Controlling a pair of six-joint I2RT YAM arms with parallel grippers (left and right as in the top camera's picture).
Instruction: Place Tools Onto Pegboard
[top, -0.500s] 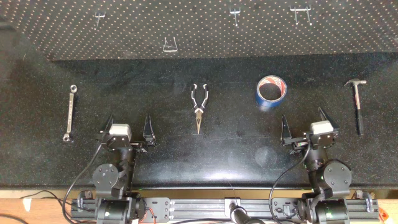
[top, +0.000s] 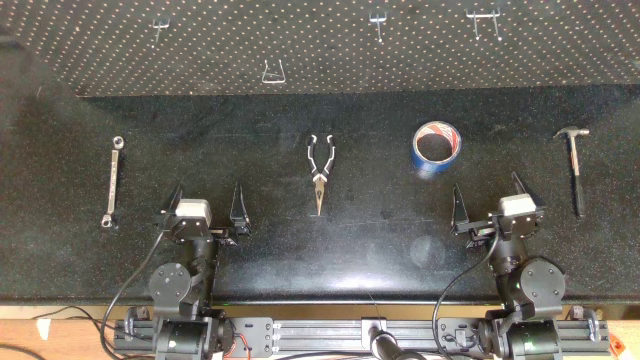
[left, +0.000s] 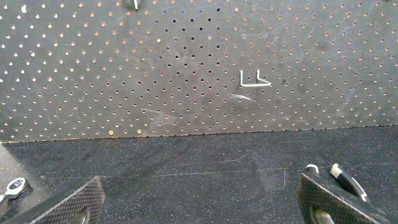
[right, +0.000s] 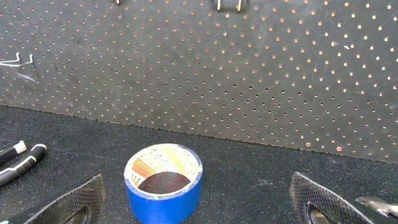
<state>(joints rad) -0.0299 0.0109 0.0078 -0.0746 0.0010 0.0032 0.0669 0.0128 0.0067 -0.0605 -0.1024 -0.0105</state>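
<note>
From above: four tools lie in a row on the black mat (top: 380, 225) in front of the pegboard (top: 300, 45). From left to right they are a wrench (top: 112, 183), white-handled pliers (top: 320, 172), a blue tape roll (top: 437, 147) and a hammer (top: 574, 168). All are well apart from one another. Wire hooks (top: 273, 73) stand out from the board above them. The left gripper (top: 207, 195) sits between the wrench and the pliers with its fingers spread wide and nothing between them. The right gripper (top: 489, 195) sits between the tape roll and the hammer, just as wide apart and holding nothing.

From the left wrist: the pegboard (left: 186, 62) rises from the far edge of the mat and carries a small wire hook (left: 254, 79), with part of another showing at the top edge. The wrench's ring end (left: 13, 185) shows at one side of the gripper's spread fingers (left: 74, 202), the pliers' white handle tips (left: 339, 175) at the other.

From the right wrist: the tape roll (right: 163, 183) stands on its flat side, close in front of the parted fingers (right: 323, 199). Its inner core bears orange and white print too small to read. The pliers' handles (right: 22, 158) lie to one side and the hammer's head (right: 379, 205) just shows at the other.
</note>
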